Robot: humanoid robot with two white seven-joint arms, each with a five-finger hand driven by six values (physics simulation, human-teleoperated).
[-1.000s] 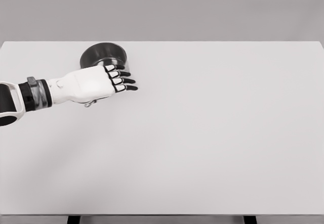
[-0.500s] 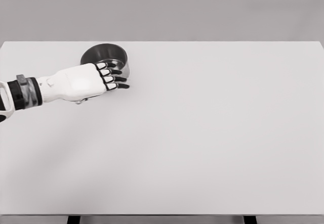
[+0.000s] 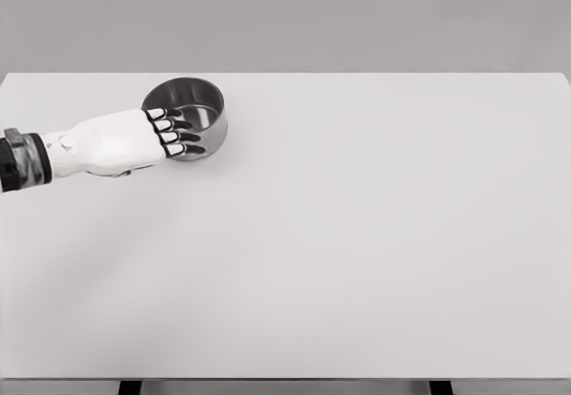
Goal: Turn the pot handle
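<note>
A metal pot (image 3: 192, 110) sits near the far left of a white table (image 3: 357, 234). The left hand (image 3: 125, 141) reaches in from the left, fingers (image 3: 178, 136) loosely extended over the pot's near rim, gripping nothing.

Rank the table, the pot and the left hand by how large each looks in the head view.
1. Table: by far the largest, spanning nearly the full width.
2. Left hand: clearly larger than the pot, and it overlaps the pot's near side, hiding part of it.
3. Metal pot: the smallest.
</note>
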